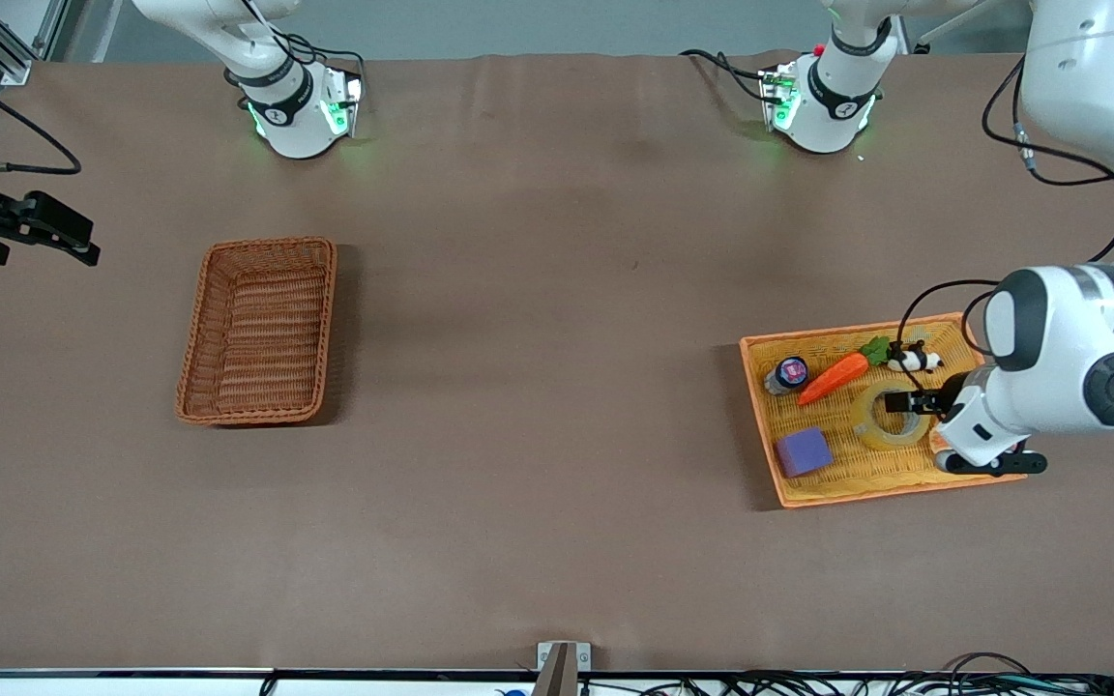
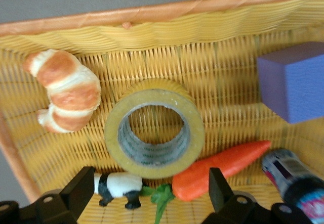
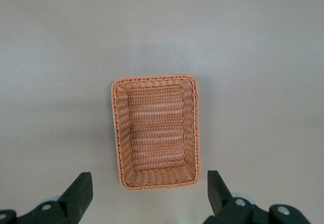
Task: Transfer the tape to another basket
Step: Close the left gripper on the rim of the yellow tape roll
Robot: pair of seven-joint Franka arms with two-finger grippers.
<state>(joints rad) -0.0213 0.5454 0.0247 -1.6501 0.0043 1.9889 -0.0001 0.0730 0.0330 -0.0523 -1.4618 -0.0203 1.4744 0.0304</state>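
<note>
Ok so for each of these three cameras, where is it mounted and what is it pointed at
Front view: high across the table, facing both arm bases; left gripper over the tape in the yellow tray.
Left wrist view: looks down between open jaws at the tape, shared with the front view.
Right wrist view: looks down between open jaws at the basket, also in the front view; right gripper waits at the table's end.

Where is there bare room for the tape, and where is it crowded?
The reddish-brown basket holds nothing; its whole woven floor is free. The yellow tray is crowded: tape, carrot, panda, purple block, bottle, croissant, with the open left hand over the tape.
</note>
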